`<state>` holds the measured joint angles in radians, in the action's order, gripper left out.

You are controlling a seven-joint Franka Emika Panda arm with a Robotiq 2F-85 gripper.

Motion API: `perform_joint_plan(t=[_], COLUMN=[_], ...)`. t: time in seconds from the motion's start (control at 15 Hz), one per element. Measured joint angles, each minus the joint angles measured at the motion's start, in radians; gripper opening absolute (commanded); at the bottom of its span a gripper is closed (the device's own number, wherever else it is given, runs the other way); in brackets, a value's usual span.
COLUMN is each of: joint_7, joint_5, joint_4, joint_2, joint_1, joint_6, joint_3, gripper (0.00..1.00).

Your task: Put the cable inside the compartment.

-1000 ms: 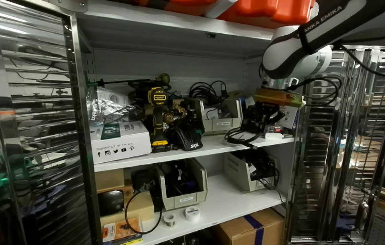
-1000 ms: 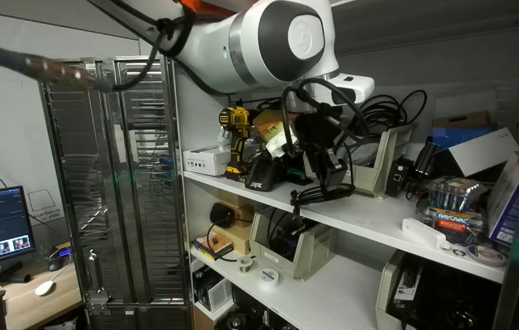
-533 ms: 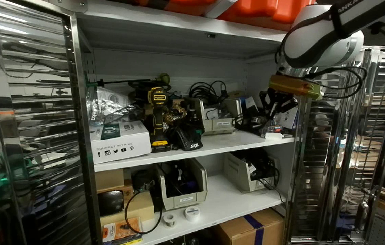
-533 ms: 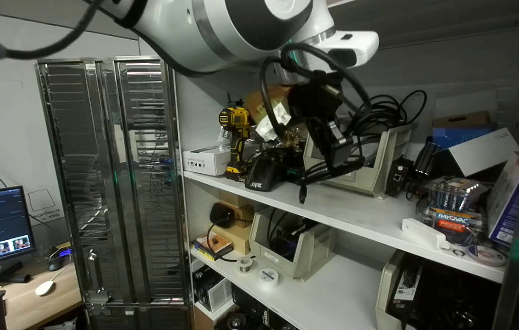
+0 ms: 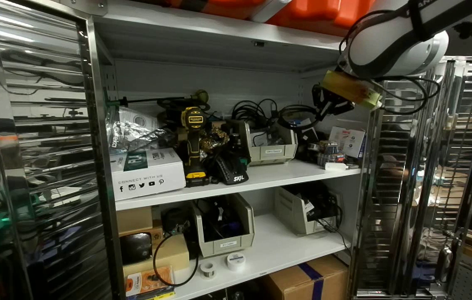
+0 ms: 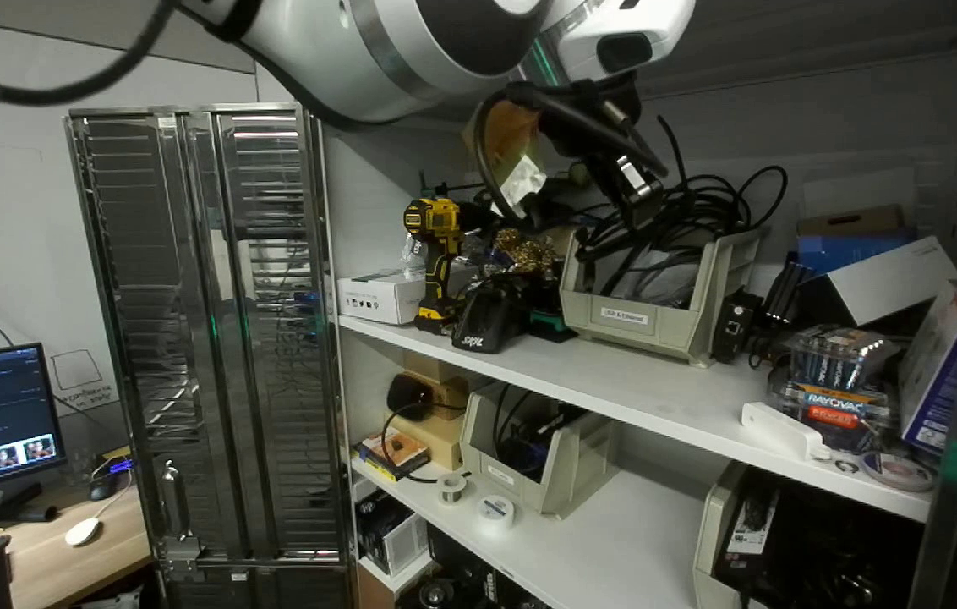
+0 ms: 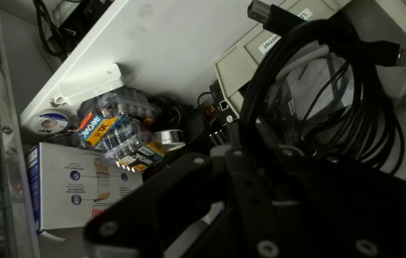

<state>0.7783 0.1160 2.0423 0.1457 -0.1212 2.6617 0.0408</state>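
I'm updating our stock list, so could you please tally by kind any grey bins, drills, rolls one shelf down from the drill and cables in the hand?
Grey bins: 3
Drills: 1
Rolls one shelf down: 2
Cables in the hand: 1
Total: 7

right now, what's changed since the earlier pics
The tool rose, carrying the cable up from low by the front edge of the shelf; I can't tell whether the cable is over the USB & Ethernet bin or in front. The tool kept its hold. The yellow-and-black drill, that bin and the batteries stayed put.
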Motion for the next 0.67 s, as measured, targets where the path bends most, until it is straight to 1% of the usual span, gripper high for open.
perform_joint_plan(t=[0.2, 0.33, 0.47, 0.67], joint_7=[0.109, 0.194, 0.260, 0.324], joint_5=[0.075, 0.111, 0.113, 0.112], joint_4=[-0.083, -0.167, -0.258, -0.386], joint_2=[-0.113, -0.199, -0.275, -0.360], joint_1=[-0.005, -0.005, -0.004, 0.003], joint_6=[0.038, 0.041, 0.040, 0.039], joint_3=[-0.003, -0.002, -0.002, -0.003], gripper=[0.03, 0.03, 0.03, 0.03])
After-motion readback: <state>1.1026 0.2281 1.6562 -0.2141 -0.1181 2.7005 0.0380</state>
